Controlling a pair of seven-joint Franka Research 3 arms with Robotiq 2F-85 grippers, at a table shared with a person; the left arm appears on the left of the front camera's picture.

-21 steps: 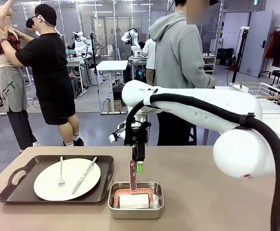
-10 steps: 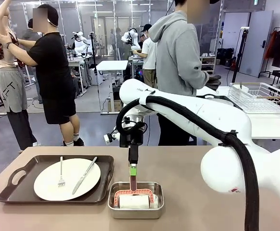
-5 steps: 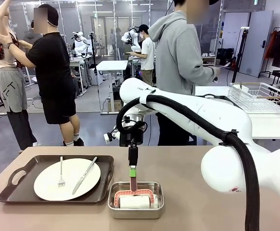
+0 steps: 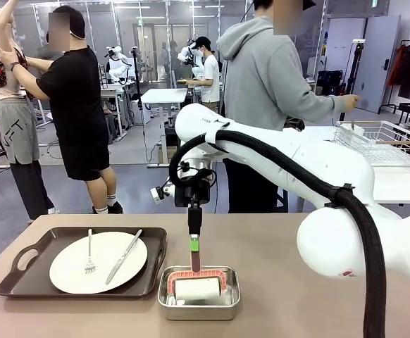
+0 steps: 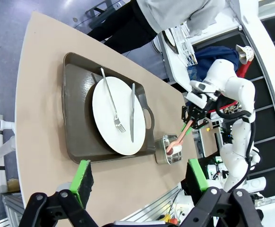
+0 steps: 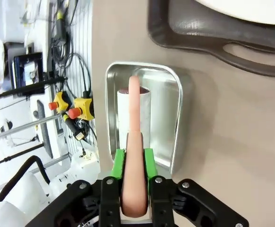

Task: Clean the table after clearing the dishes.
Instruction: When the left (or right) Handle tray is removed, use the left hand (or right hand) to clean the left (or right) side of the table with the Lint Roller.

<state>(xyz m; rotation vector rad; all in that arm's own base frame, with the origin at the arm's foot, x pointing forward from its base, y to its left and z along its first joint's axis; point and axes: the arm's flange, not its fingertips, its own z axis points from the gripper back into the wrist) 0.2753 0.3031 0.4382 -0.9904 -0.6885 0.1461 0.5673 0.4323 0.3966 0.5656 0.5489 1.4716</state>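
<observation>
A white plate with a fork and a knife lies on a dark brown tray at the left of the brownish table. Right of it a steel pan holds a white lint roller with a pink handle. My right gripper is shut on that handle from above, and the right wrist view shows its green pads clamping the handle over the pan. My left gripper hangs open off to the side of the tray and plate.
A person in a grey hoodie stands at the far side, one arm stretched toward a wire rack on a white table. My right arm's white elbow and black hose cover the table's right part. Other people stand farther back.
My right gripper came down and shut on the pink handle, then rose slightly with the roller. The person in grey reached an arm out toward the wire rack.
</observation>
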